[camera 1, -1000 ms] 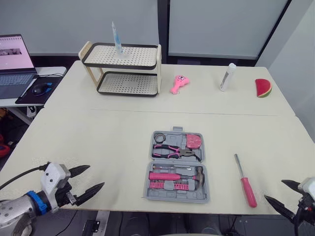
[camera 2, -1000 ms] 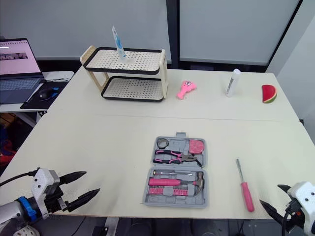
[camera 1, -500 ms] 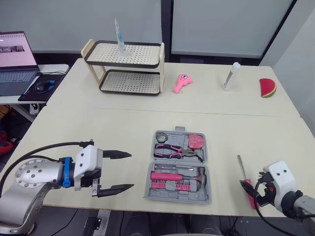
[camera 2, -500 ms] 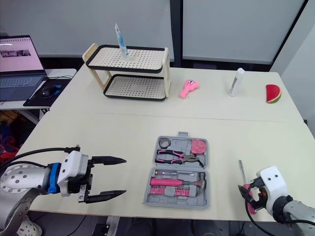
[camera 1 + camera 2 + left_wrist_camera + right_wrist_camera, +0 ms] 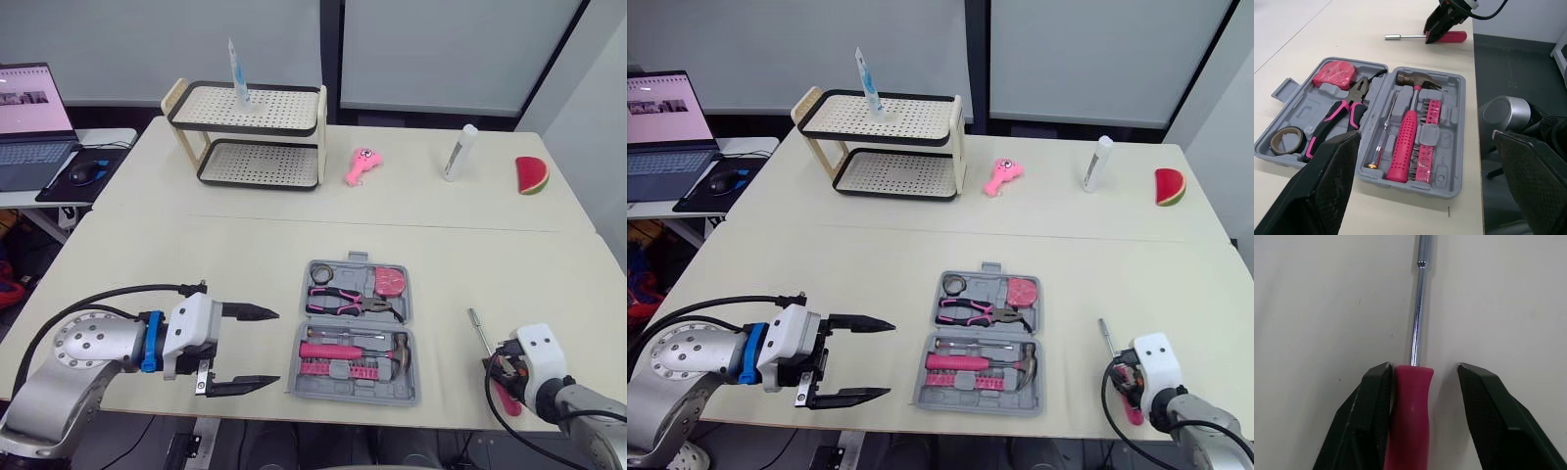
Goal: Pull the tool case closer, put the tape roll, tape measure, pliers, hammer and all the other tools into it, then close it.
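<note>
Right tool (image 5: pixel 1423 368) now astride screwdriver (image 5: pixel 1410 416) — left tool (image 5: pixel 278 346) nearer case (image 5: pixel 1303 103), jaws apart

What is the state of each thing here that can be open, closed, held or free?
tool case: open, lying flat.
screwdriver: on the table outside the case, not gripped.
left gripper: jaws open, empty.
right gripper: jaws open around the screwdriver handle.
laptop: open, screen lit.

my right gripper (image 5: pixel 1423 368) has matt black plastic fingers (image 5: pixel 1371 401). the screwdriver (image 5: pixel 1409 396) has a smooth, slightly glossy pink plastic handle and a polished metal shaft. the bench (image 5: pixel 1327 293) is smooth, matt cream. the tool case (image 5: pixel 1300 105) is matt grey moulded plastic, and the hammer (image 5: pixel 1405 142) has a dimpled grip.
</note>
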Robot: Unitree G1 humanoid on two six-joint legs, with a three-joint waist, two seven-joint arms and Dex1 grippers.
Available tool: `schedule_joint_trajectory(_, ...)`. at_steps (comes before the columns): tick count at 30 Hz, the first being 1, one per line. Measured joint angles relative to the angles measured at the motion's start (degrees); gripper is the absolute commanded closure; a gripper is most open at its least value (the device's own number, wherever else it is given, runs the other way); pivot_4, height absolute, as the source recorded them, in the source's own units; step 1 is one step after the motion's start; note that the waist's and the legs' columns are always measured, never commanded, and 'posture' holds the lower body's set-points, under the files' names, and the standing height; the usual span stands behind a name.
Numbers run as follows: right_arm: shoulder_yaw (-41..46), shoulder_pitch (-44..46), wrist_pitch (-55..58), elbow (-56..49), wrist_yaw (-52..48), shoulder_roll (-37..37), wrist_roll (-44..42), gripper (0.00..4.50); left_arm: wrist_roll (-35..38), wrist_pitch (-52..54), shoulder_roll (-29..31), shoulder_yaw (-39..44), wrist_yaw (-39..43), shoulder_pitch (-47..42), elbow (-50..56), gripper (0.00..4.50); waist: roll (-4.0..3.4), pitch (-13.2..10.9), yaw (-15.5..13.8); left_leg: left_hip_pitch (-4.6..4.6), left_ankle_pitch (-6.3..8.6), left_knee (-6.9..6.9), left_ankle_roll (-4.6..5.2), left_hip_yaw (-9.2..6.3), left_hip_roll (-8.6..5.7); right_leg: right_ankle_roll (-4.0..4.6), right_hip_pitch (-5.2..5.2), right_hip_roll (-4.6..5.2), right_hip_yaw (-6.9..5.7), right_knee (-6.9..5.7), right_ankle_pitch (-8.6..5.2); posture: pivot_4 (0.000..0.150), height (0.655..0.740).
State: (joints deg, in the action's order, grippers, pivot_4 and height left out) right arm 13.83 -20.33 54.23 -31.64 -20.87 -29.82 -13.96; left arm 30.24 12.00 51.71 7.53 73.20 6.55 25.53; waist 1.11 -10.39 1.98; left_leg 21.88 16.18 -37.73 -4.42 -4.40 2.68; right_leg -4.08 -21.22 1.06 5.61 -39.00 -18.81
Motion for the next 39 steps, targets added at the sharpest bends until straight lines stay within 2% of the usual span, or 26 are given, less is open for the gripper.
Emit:
schedule_joint_trajectory(5,-0.17,1.71,1.83,-0.52,2.21,2.47,-0.33,3.79,-0.43,-1.87,-0.44,-0.51,0.38,0.53,-1.67,0.0,0.06,0.03,0.07,0.0,0.0,0.0,0.0,0.0,0.01,0.0,0.0,0.0,0.0,0.0,0.0,0.15,0.735)
schedule_joint_trajectory(17,0.31,16.23,17.31,-3.28,12.16,16.82,-2.57,3.81,-1.56,-5.01,-1.11,-0.9,1.31,0.66,-3.48,0.0,-0.24,-0.18,0.41,0.15,0.0,0.18,0.0,-0.01,-0.01,0.01,-0.22,0.01,0.01,0.02,0.0,0.15,0.735)
schedule_joint_trajectory(25,0.61,19.76,17.33,0.37,14.64,19.12,-1.75,3.81,-2.41,-6.12,-1.5,-1.54,1.18,0.67,-3.86,0.0,-0.19,-0.15,0.56,0.03,-0.01,0.44,0.0,-0.01,0.0,0.02,-0.22,0.01,-0.03,0.01,0.0,0.15,0.735)
schedule_joint_trajectory(27,0.65,19.82,17.22,0.44,14.79,19.43,-1.73,3.09,-2.49,-6.25,-1.51,-1.54,1.14,0.67,-3.87,0.0,-0.19,-0.14,0.66,0.0,-0.01,0.48,0.0,-0.01,-0.01,0.02,-0.21,0.01,-0.03,0.0,0.0,0.15,0.735)
schedule_joint_trajectory(31,1.51,19.89,17.75,-0.52,14.94,21.4,-2.35,2.26,-2.79,-6.52,-1.87,-1.55,0.99,0.93,-3.98,0.0,-0.21,-0.14,0.82,-0.03,-0.02,0.54,0.0,-0.01,-0.01,0.03,-0.21,0.01,-0.02,-0.02,0.01,0.15,0.735)
schedule_joint_trajectory(35,5.99,20.63,21.7,-5.35,13.46,21.4,-5.14,1.34,-3.44,-6.87,-2.01,-1.55,0.57,1.76,-4.25,0.0,-0.23,-0.15,0.86,-0.02,-0.02,0.57,-0.01,-0.02,-0.01,0.04,-0.23,0.01,-0.03,-0.02,0.01,0.15,0.735)
schedule_joint_trajectory(38,7.64,22.15,26.09,-9.4,8.92,15.35,-8.84,0.51,-3.6,-7.53,-2.06,-1.55,0.25,2.07,-4.32,0.0,-0.24,-0.16,0.94,-0.04,-0.02,0.57,0.0,-0.01,-0.01,0.04,-0.2,0.02,-0.04,-0.01,0.01,0.15,0.735)
schedule_joint_trajectory(39,6.97,22.18,26.35,-10.08,6.23,11.09,-9.86,0.51,-3.62,-7.61,-2.13,-1.55,0.07,2.18,-4.39,0.0,-0.23,-0.15,0.93,-0.04,-0.02,0.56,0.0,-0.04,-0.01,0.04,-0.19,0.01,-0.06,0.0,0.01,0.15,0.735)
